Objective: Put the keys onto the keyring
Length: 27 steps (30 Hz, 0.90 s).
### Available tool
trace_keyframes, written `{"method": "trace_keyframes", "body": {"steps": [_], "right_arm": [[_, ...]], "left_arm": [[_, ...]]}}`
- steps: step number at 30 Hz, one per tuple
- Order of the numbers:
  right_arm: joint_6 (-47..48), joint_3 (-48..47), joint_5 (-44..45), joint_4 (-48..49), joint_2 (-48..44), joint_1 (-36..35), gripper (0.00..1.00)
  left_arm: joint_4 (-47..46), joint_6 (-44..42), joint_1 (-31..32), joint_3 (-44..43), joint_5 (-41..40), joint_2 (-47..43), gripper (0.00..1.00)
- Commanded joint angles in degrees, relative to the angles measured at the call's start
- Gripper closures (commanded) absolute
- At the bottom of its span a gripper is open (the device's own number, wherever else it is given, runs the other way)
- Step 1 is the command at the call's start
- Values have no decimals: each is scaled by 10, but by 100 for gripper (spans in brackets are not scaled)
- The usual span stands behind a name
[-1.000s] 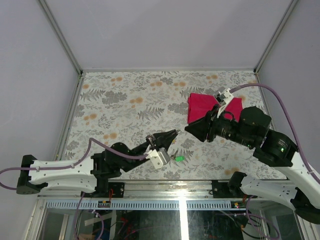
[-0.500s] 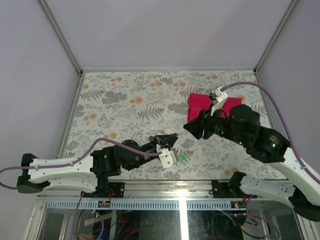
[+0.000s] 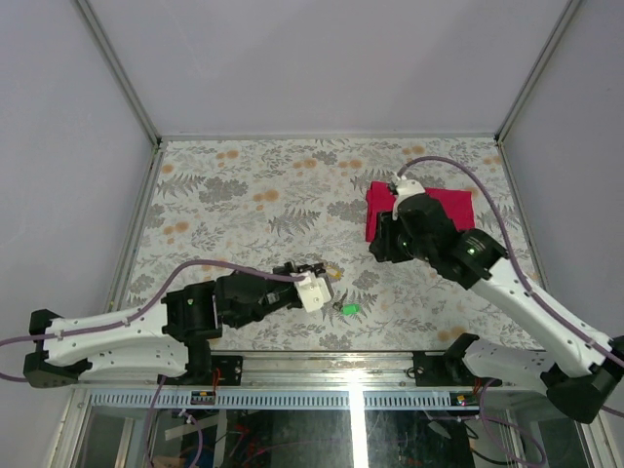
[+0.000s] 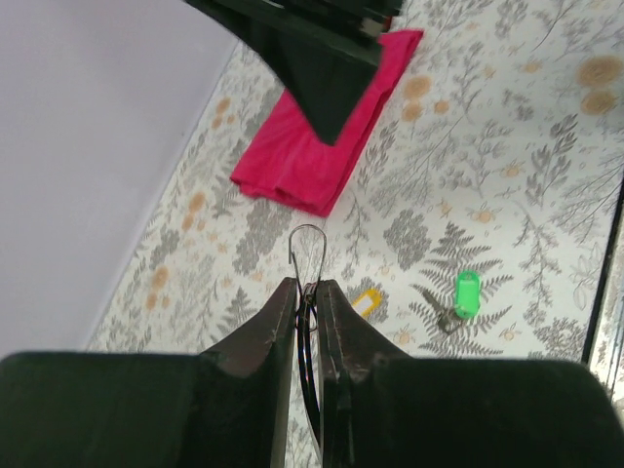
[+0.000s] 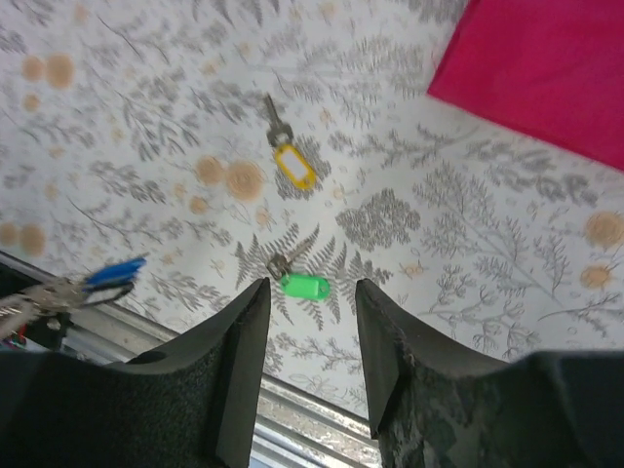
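My left gripper (image 3: 318,276) (image 4: 307,285) is shut on the keyring (image 4: 308,244), a thin silver wire loop sticking out past its fingertips. A blue key (image 5: 113,274) shows blurred beside that gripper's metal in the right wrist view. The yellow key (image 5: 291,162) (image 4: 363,303) lies on the table just ahead of the left fingers. The green key (image 3: 347,308) (image 5: 305,285) (image 4: 466,292) lies to its right, near the front edge. My right gripper (image 3: 378,250) (image 5: 311,282) is open and empty, high above the green key.
A red cloth (image 3: 421,208) (image 4: 322,146) (image 5: 546,68) lies folded at the back right of the flowered table (image 3: 244,195). The table's metal front edge (image 5: 292,409) runs close behind the green key. The right arm (image 4: 312,49) hangs over the area ahead of the left gripper.
The right arm has come down and its gripper now points down at the table. The left gripper has drawn slightly left, still holding the ring.
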State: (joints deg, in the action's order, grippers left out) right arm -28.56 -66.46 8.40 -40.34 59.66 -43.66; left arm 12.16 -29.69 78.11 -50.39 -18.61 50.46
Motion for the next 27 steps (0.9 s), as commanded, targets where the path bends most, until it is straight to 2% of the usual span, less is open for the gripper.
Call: {"method": "trace_keyframes", "body": {"steps": [1, 9, 14, 19, 27], "right_arm": [[-10, 47, -78, 47, 36, 23, 53], [6, 139, -198, 134, 116, 23, 54], [-16, 201, -250, 212, 155, 22, 59], [-43, 250, -279, 294, 184, 20, 60], [-48, 281, -294, 361, 224, 17, 60]], "left_arm": [[1, 32, -45, 22, 33, -25, 100], [1, 38, -72, 41, 40, -50, 100], [-10, 41, -76, 52, 34, -61, 100], [-12, 42, -78, 54, 34, -60, 100], [-12, 41, -79, 55, 34, -54, 100]]}}
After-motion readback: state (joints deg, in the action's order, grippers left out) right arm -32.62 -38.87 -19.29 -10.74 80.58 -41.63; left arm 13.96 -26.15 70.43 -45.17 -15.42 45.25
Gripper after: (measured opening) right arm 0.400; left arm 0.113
